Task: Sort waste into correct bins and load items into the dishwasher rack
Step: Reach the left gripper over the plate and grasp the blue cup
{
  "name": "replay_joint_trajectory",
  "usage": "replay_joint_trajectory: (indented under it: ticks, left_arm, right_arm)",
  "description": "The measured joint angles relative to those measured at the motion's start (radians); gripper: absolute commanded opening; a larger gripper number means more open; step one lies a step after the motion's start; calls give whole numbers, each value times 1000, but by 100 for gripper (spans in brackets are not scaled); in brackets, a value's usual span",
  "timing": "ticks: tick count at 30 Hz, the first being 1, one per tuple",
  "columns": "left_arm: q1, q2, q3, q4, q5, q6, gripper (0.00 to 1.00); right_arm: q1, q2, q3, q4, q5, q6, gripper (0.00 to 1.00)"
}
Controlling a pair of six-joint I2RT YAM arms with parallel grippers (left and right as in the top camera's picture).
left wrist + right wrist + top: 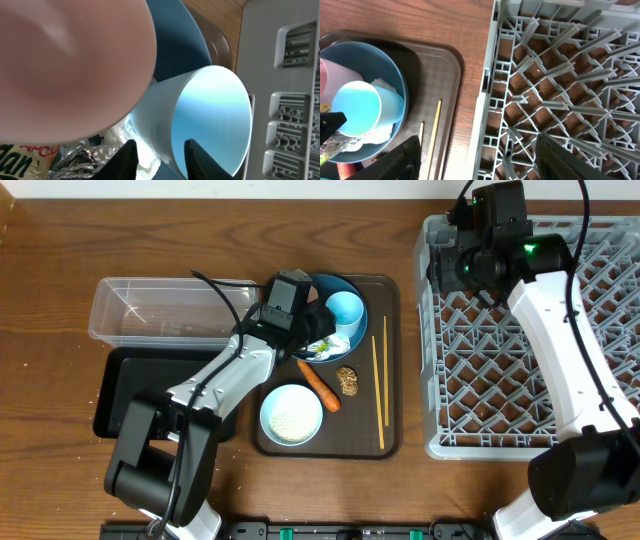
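Note:
My left gripper (160, 145) reaches into the large dark-blue bowl (352, 286) on the serving tray. Its fingers stand narrowly open either side of the wall of the light-blue cup (210, 115), which stands upright. One finger is inside the cup's mouth and one outside by the crumpled white napkin (117, 135). A pale-pink cup (65, 65) fills the left wrist view, with a foil wrapper (75, 157) under it. My right gripper (480, 160) hangs open and empty over the left rim of the grey dishwasher rack (540, 350).
On the brown serving tray (390, 442) lie an orange carrot (320, 385), a brown food piece (347, 380), a white bowl of rice (291, 414) and wooden chopsticks (379, 380). A clear tub (150, 310) and a black tray (125, 395) sit at the left.

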Motion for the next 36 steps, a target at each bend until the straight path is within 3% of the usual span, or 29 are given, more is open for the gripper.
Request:
replay_joint_trajectory:
  ticks: [25, 30, 36]
  left_arm:
    - [0, 0, 0, -56, 0, 0, 19]
    - [0, 0, 0, -57, 0, -1, 10]
    - [0, 0, 0, -59, 0, 8, 9]
  right_arm:
    - [0, 0, 0, -1, 0, 0, 67]
    - [0, 0, 0, -3, 0, 0, 68]
    - [0, 0, 0, -3, 0, 0, 68]
